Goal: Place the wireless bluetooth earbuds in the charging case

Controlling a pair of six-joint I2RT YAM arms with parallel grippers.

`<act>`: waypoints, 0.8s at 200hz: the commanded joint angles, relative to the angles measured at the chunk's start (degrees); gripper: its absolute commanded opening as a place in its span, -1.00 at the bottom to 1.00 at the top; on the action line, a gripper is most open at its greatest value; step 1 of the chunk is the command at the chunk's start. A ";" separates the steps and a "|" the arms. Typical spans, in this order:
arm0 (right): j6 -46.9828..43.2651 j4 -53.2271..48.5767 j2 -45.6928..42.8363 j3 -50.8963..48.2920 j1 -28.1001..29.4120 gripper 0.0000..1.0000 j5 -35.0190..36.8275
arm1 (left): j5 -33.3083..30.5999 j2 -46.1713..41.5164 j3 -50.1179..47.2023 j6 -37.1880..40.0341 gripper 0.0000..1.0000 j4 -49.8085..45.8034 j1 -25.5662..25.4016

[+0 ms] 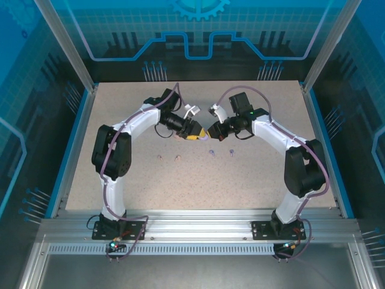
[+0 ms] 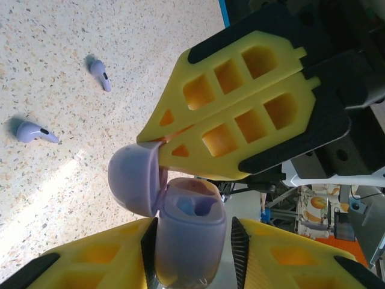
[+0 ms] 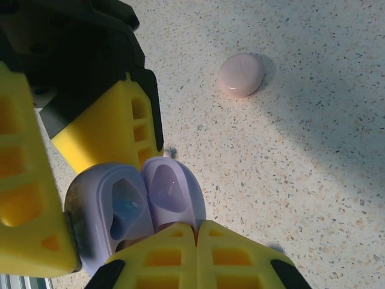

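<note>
Purple case (image 2: 189, 247) sits clamped between the left gripper's (image 2: 192, 226) fingers, with its lid (image 2: 132, 180) swung open and the sockets looking empty. The right gripper (image 3: 195, 226) has its fingers pressed together on nothing, tips touching the lid's edge. All four buds lie on the table (image 1: 120, 174), none seated yet.

From above, the two purple buds (image 1: 212, 153) lie at about 5 o'clock from where the grippers meet, toward the near edge. The pink buds (image 1: 177, 158) lie at about 7 o'clock. A pink case (image 3: 240, 74) rests closed on the table, apart from the work.

I judge the pick falls to the right arm, since it is free and the purple buds lie on its side. It would need to part its fingers and drop toward 5 o'clock. In the left wrist view both purple buds lie flat on their sides, stems running toward roughly 4 to 5 o'clock. A grasp across the stem looks best, with the bud then turned stem-down for the socket.
</note>
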 commanded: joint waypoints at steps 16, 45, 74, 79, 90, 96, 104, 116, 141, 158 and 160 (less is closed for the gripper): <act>-0.34 -1.12 0.74 2.03 0.80 -1.00 -1.39 | 2.22 0.79 1.43 1.52 -0.45 -1.13 -0.63; -0.14 -1.04 0.75 2.13 0.80 -1.00 -1.48 | 2.15 0.67 1.52 1.35 -0.62 -0.93 -0.68; 1.13 -0.08 0.00 1.63 0.81 -0.96 -0.81 | 2.05 0.63 1.43 1.37 -1.00 -0.92 -0.71; 1.59 0.05 -0.39 1.60 0.76 -0.83 -0.30 | 1.65 0.43 1.35 1.49 -1.00 -1.01 -0.69; 3.42 0.23 -1.60 1.50 0.22 -0.44 0.61 | 0.48 -0.13 0.81 1.84 -1.00 -0.70 -0.68; 4.95 -0.01 -2.56 1.72 -0.54 -0.21 1.80 | -0.48 -0.61 0.18 1.87 -1.00 -0.06 -0.69; 6.29 -0.28 -3.75 1.77 -1.52 -0.08 1.83 | -1.82 -1.93 -1.21 1.52 -1.00 1.73 -0.47; 9.68 -1.02 -5.77 1.54 -3.67 0.08 3.11 | -3.85 -4.09 -3.77 0.09 -1.00 5.45 -0.02; 16.06 -1.78 -10.30 -1.14 -7.13 0.21 5.69 | -8.66 -11.80 -13.18 -5.78 -1.00 20.10 0.89; 18.38 -5.02 -11.50 -1.87 -6.60 0.22 9.78 | -14.76 -19.14 -21.98 -11.31 -1.00 35.51 0.65; 18.46 -5.45 -11.53 -1.94 -6.45 0.22 10.08 | -15.91 -20.03 -23.32 -11.79 -1.00 37.52 0.59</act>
